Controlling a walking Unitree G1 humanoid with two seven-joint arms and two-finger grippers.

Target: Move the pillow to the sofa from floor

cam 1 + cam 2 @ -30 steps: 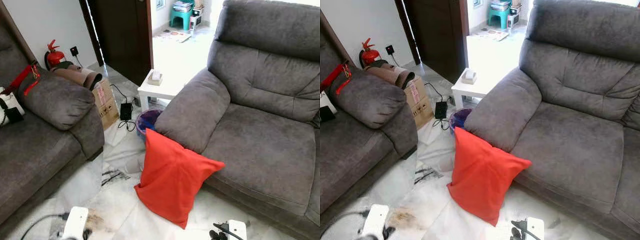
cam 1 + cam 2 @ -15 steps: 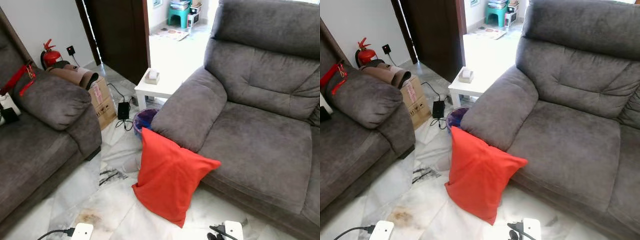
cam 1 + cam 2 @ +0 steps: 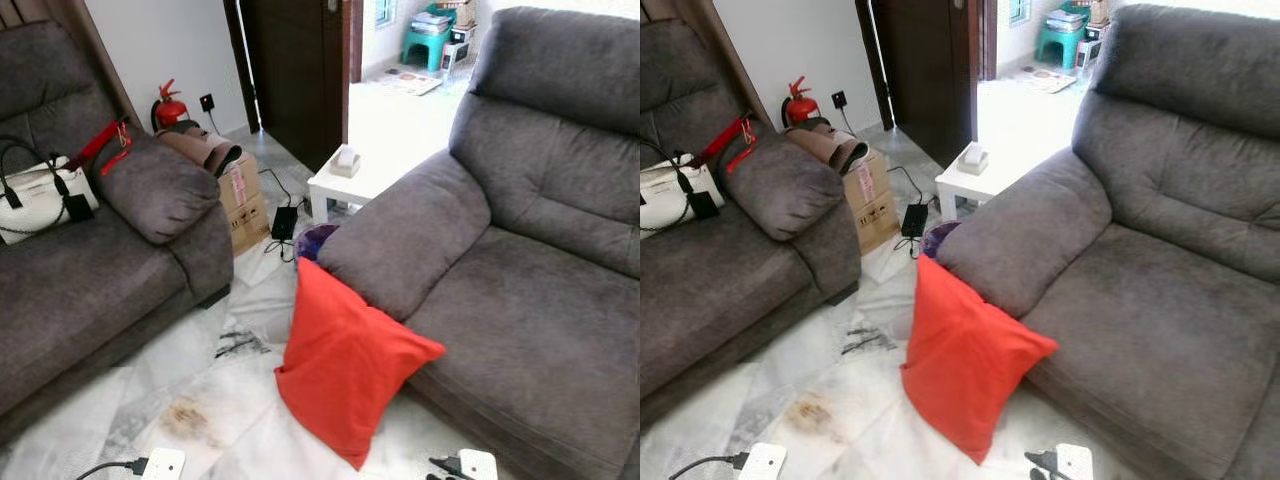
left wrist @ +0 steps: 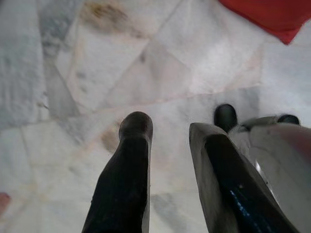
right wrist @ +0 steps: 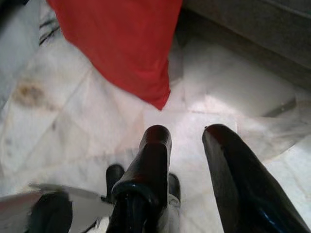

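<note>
The red pillow (image 3: 345,365) stands on the floor (image 3: 215,395), leaning on the sofa (image 3: 520,320) at its three o'clock. Both grippers, left (image 4: 167,128) and right (image 5: 187,133), hang low, fingers apart, empty.

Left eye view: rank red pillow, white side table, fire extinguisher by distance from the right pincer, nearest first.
Right pincer hangs low above the floor, near the pillow's bottom corner.
1. red pillow, on the floor leaning on the sofa front, just ahead.
2. white side table, beyond the sofa arm.
3. fire extinguisher, far left by the wall.
</note>
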